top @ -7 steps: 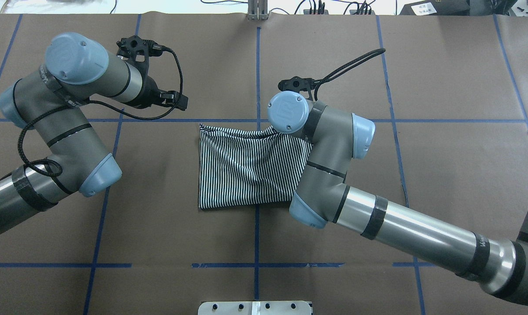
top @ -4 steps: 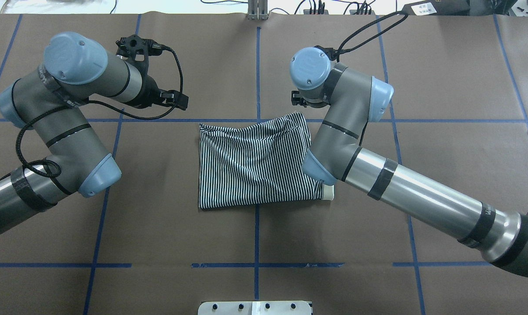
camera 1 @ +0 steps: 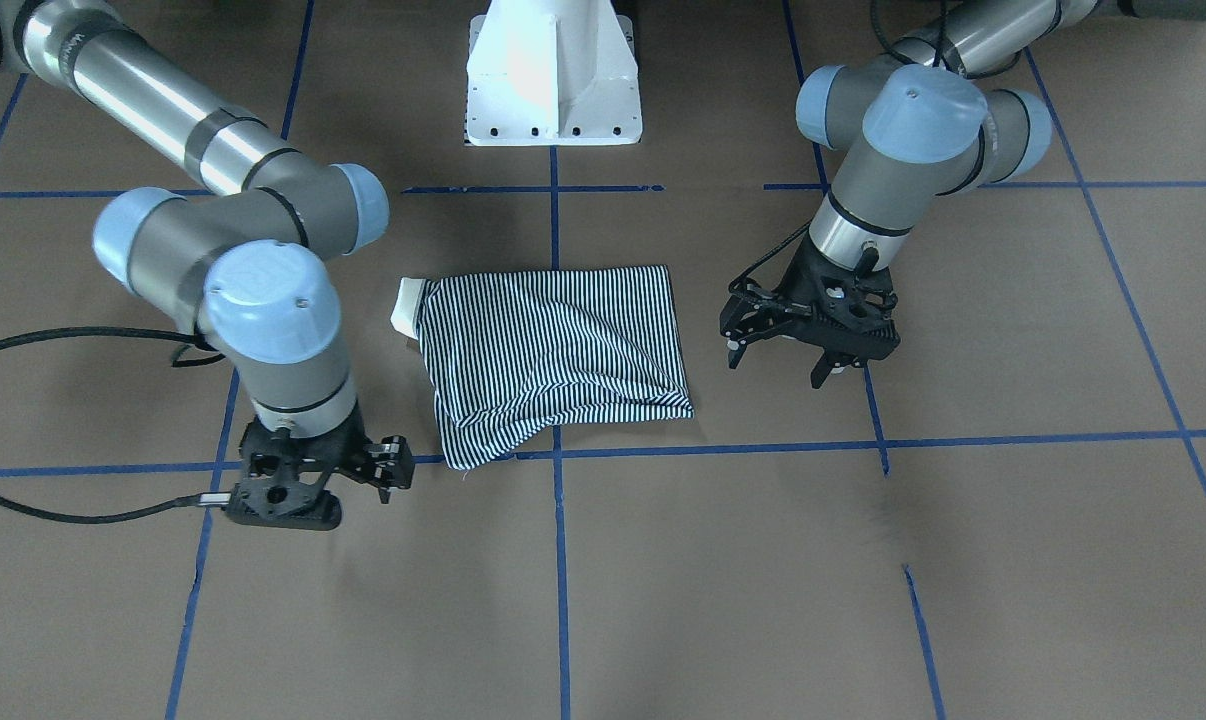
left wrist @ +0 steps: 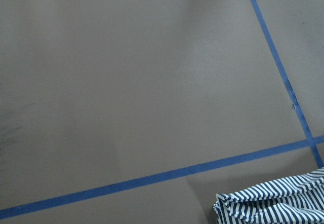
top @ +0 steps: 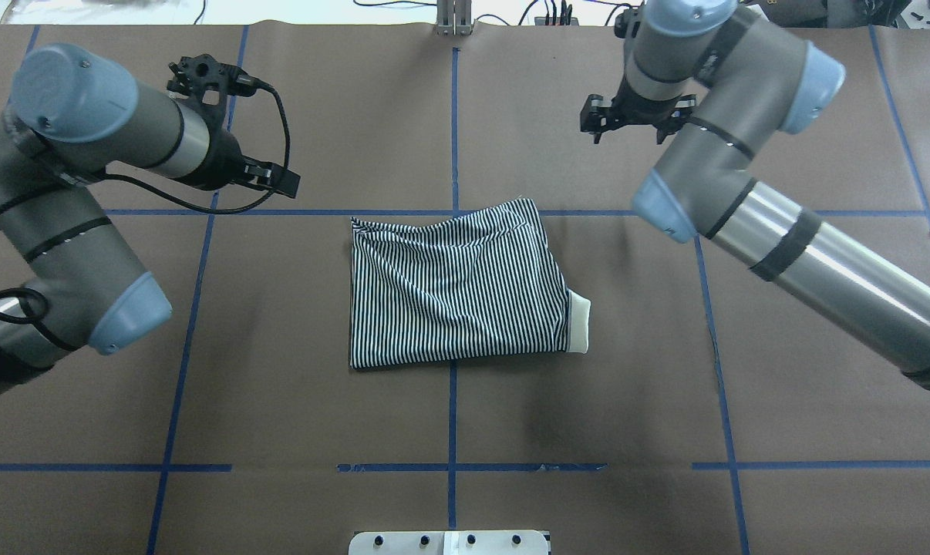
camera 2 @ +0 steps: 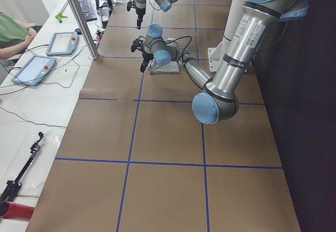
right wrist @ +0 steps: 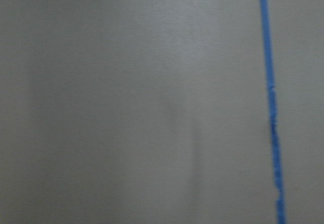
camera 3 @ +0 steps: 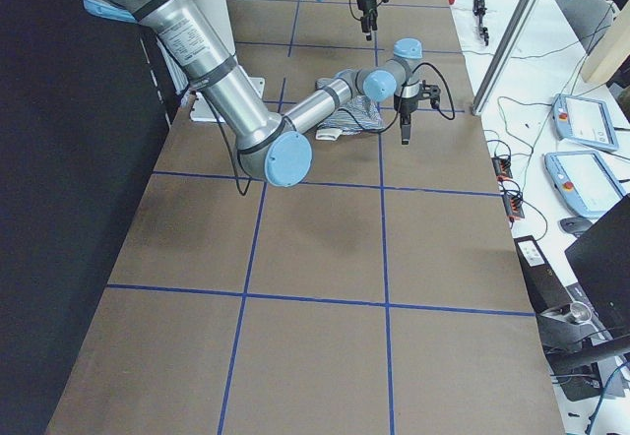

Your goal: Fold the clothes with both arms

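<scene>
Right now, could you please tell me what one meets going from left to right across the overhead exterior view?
left tool, open and holding nothing → striped polo shirt, lying folded with its cream collar at its right edge → right tool, open and holding nothing

The striped shirt (camera 1: 553, 350) lies folded (cream collar (camera 1: 406, 303) poking out) between the wide-spread left gripper (camera 1: 778, 368) and the right gripper (camera 1: 328, 490), touching neither.

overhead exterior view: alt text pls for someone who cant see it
A folded striped polo shirt lies on the table, cream trim at its right edge. The left gripper and right gripper hang open either side, touching nothing.
</scene>
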